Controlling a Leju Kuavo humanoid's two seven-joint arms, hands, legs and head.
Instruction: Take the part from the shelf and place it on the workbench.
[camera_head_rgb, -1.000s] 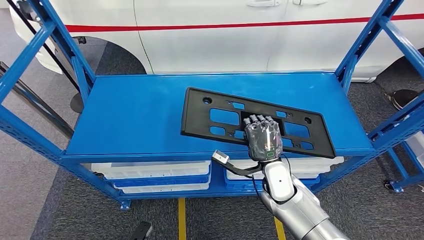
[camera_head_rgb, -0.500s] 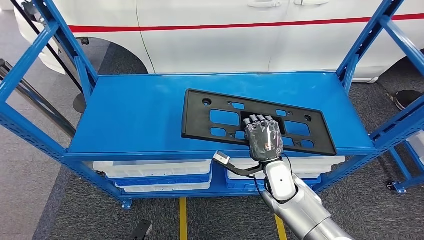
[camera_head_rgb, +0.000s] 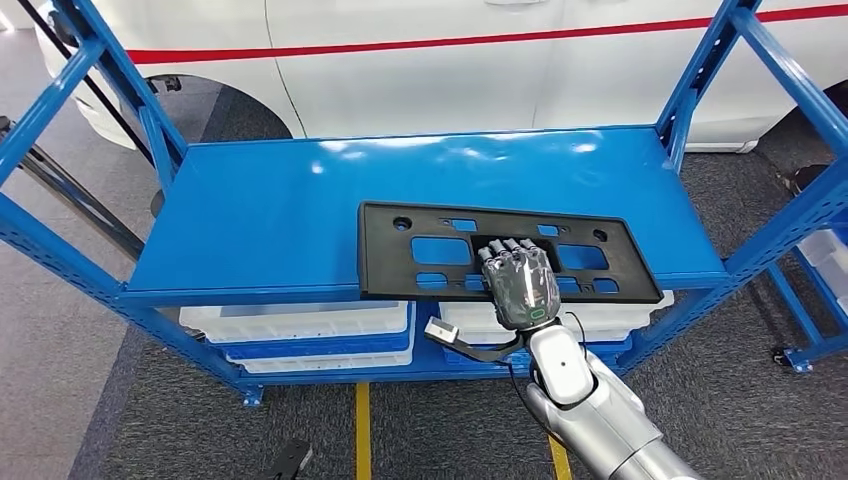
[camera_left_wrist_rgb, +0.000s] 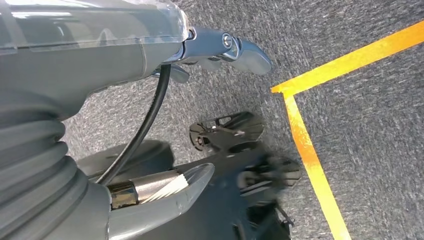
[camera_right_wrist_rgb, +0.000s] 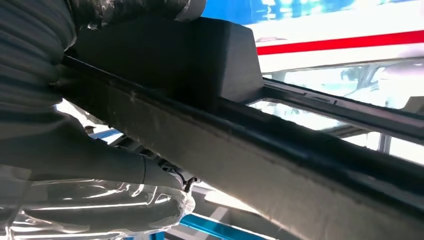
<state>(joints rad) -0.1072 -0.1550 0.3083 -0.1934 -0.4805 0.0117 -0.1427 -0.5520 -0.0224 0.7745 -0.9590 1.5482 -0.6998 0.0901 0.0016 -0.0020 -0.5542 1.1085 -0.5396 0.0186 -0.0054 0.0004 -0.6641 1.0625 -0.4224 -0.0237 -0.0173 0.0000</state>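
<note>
The part is a flat black plate frame (camera_head_rgb: 385, 255) with several cut-outs, held in the air above the front of the blue shelf (camera_head_rgb: 260, 210), its near edge over the shelf's front lip. My right hand (camera_head_rgb: 520, 285) grips that near edge, fingers on top. In the right wrist view the part's dark rim (camera_right_wrist_rgb: 240, 155) runs across the picture, and the right hand (camera_right_wrist_rgb: 75, 150) is clamped on it, thumb below. My left hand (camera_left_wrist_rgb: 100, 75) hangs over the grey floor holding nothing, thumb and fingers apart.
A white car (camera_head_rgb: 450, 70) with a red stripe stands just behind the shelf. Blue uprights (camera_head_rgb: 700, 90) frame both ends. White bins (camera_head_rgb: 300, 325) sit on the lower level. A yellow floor line (camera_head_rgb: 362, 430) runs in front of the rack.
The part has moved toward me and turned square to the shelf's front edge, held by my right hand throughout. The view has also shifted slightly.
</note>
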